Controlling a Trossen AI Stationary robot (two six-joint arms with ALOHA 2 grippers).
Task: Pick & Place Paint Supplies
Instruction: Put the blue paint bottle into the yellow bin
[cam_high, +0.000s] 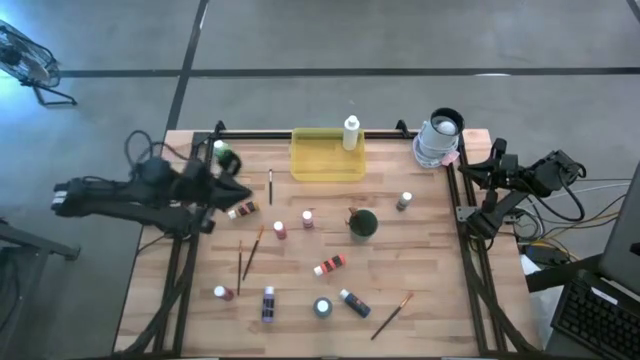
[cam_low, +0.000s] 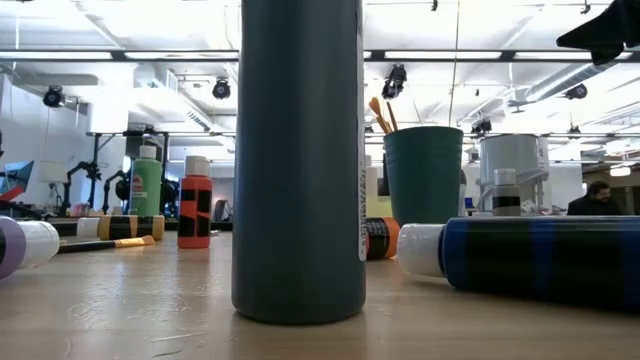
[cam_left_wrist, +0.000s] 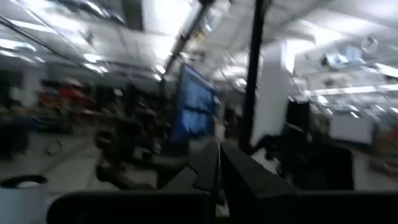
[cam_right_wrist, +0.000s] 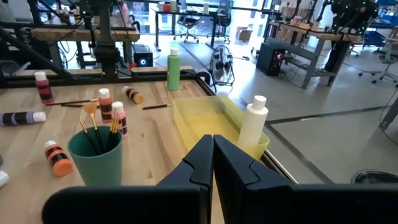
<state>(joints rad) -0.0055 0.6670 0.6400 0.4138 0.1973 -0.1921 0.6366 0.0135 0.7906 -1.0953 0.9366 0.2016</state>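
In the high view, the left gripper (cam_high: 238, 192) hangs over the table's left part with its fingers pressed together and nothing between them; its own wrist view looks out into the room rather than down at the wood. The nearest supply is a small brown bottle (cam_high: 243, 210) lying just below those fingertips, its long axis running roughly left to right. Up the frame from the gripper stands a green bottle (cam_high: 222, 153), near the table's upper left corner. A thin paintbrush (cam_high: 270, 186) lies to the gripper's right, its shaft running up and down the frame. The yellow tray (cam_high: 326, 168) sits at the upper middle, with a white bottle (cam_high: 351, 133) standing at its upper right corner. The green cup (cam_high: 363, 223) sits mid-table with brushes in it.

The right gripper (cam_high: 462, 170) waits at the upper right, fingers pressed together too. By my judgement the left arm is far nearer the brown bottle, and a grasp would mean spreading the fingers and closing across its short width.
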